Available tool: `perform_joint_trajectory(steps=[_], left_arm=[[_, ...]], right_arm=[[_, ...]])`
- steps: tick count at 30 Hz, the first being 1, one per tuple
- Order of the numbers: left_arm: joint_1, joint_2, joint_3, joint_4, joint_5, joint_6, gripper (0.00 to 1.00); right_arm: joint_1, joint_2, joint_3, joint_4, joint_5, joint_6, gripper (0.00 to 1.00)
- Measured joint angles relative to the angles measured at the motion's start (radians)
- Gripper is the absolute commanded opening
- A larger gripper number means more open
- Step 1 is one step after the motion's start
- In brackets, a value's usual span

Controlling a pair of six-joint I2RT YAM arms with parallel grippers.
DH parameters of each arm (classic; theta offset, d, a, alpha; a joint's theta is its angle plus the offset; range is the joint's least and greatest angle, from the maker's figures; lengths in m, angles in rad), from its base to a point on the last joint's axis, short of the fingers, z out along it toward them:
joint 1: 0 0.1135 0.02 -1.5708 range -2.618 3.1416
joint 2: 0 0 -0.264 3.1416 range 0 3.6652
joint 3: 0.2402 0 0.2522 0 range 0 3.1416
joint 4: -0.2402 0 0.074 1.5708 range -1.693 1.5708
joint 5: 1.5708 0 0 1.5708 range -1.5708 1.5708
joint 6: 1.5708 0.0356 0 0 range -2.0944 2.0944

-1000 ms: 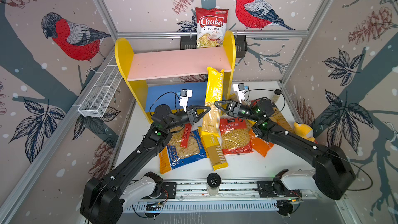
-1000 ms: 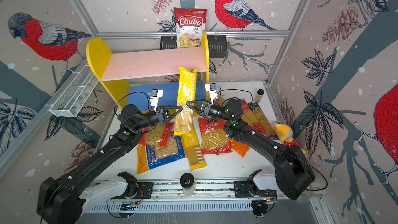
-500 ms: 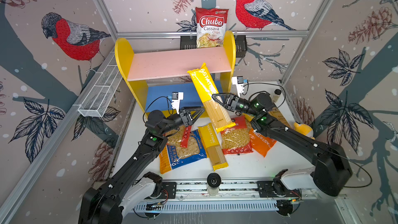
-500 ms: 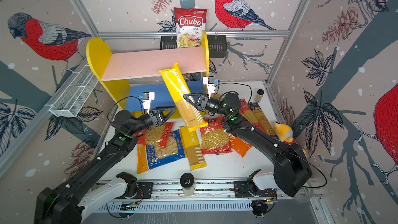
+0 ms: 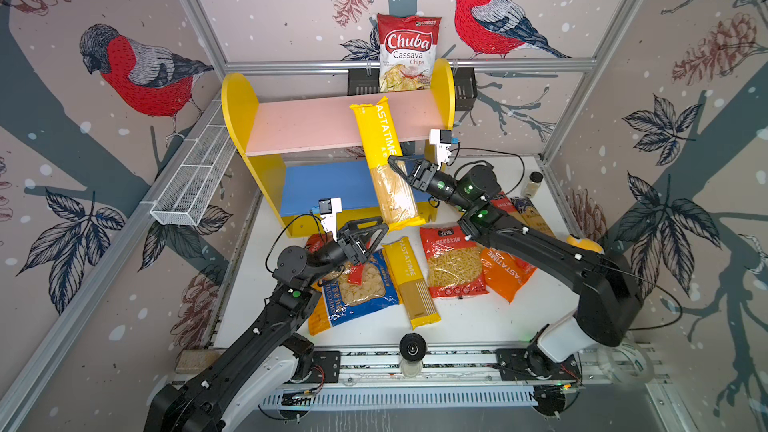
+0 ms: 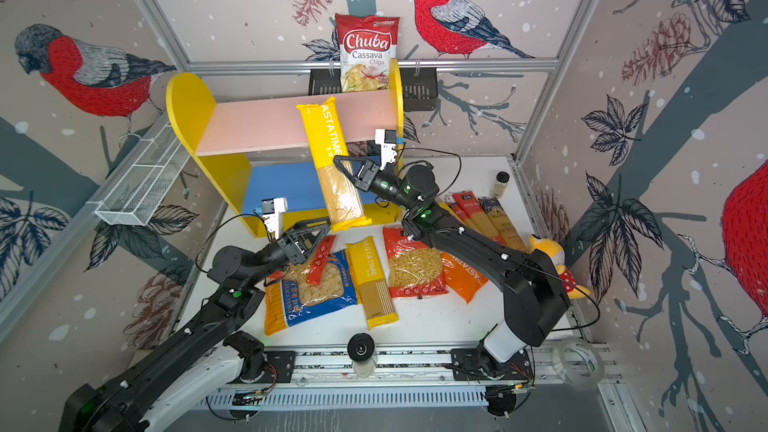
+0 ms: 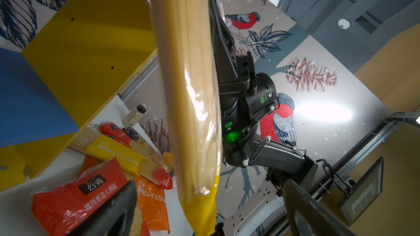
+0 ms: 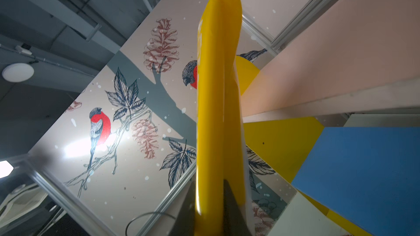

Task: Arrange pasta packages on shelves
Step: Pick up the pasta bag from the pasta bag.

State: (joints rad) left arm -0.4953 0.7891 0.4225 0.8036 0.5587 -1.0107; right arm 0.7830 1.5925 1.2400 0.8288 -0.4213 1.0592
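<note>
Presently, right gripper (image 5: 394, 164) clamps yellow ASTATIME spaghetti pack (image 5: 380, 147) upright, left gripper (image 5: 374, 236) wide and empty; placing step, likely needing tilt onto shelves (image 5: 307, 126).

A robotics lab test cell: aluminium frame posts (image 5: 195, 22) carry bullfinch-papered panels (image 5: 141, 72) around a white counter (image 5: 478, 317) with small painted shelves (image 5: 332, 130). Two arms stand on a rail (image 5: 457, 361). Wrist views show bare ceiling ducting (image 8: 68, 3) and a monitor (image 7: 361, 191).
</note>
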Motion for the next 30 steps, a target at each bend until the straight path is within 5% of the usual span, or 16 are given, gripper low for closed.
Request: perform_joint_trajectory(steps=[9, 18, 30], left_arm=[[-0.012, 0.048, -0.016, 0.032, -0.162, -0.01, 0.91], [-0.012, 0.068, 0.025, 0.106, -0.248, -0.065, 0.59], [-0.011, 0.088, 0.047, 0.108, -0.322, -0.136, 0.15]], right_arm=[[0.079, 0.063, 0.027, 0.061, 0.209, 0.068, 0.0], [0.126, 0.072, -0.016, 0.113, 0.371, 0.072, 0.0], [0.145, 0.098, -0.005, 0.172, 0.468, 0.077, 0.35]])
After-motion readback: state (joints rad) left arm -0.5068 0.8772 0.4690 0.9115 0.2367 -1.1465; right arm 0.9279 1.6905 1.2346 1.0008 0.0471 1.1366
